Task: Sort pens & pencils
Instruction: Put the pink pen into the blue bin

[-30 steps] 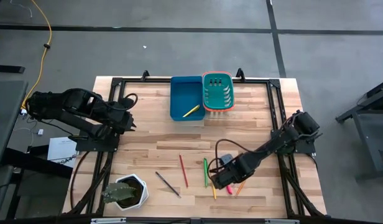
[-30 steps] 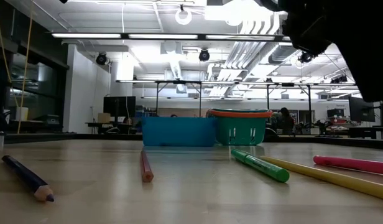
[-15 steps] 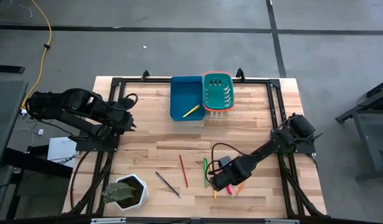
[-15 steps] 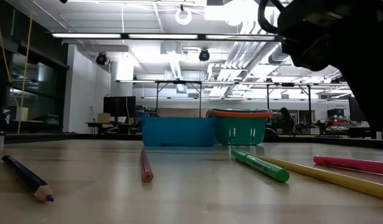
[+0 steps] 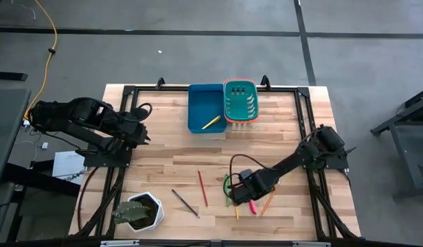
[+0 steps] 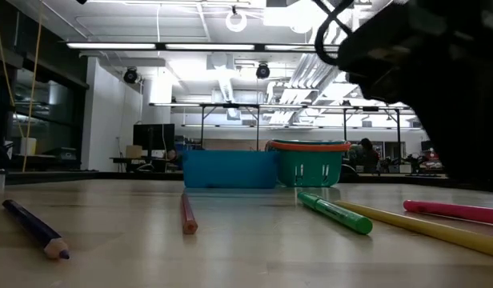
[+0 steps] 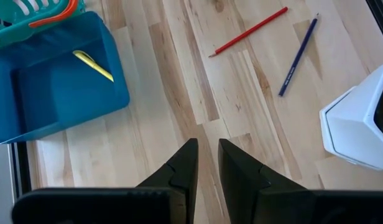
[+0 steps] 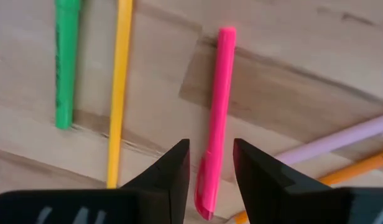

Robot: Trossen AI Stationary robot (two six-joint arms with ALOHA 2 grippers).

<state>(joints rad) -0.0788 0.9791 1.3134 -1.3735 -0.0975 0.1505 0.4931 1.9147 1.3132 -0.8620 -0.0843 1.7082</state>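
the right arm has slid further left along the front of the surface (image 5: 163,154) since a second ago, and its right gripper (image 8: 210,163) now hangs low over the cluster of pens there, fingers (image 8: 173,171) apart and straddling the pink pen (image 8: 215,118) without visibly clamping it. beside that pen lie a yellow pencil (image 8: 119,93) and a green marker (image 8: 66,59), with a lilac stick (image 8: 341,144) and an orange one (image 8: 347,169) angled off on its other side, all flat on the wood. further left on the surface rest a red pencil (image 5: 202,188) and a dark purple pencil (image 5: 185,202), near a white planter (image 5: 139,211). at the back edge stand a blue bin (image 5: 203,103) holding one yellow pen (image 5: 211,123) and, touching it, a green basket (image 5: 239,101). the left gripper (image 7: 206,163) waits at the left side of the surface, its fingers nearly together with a narrow gap and holding nothing.
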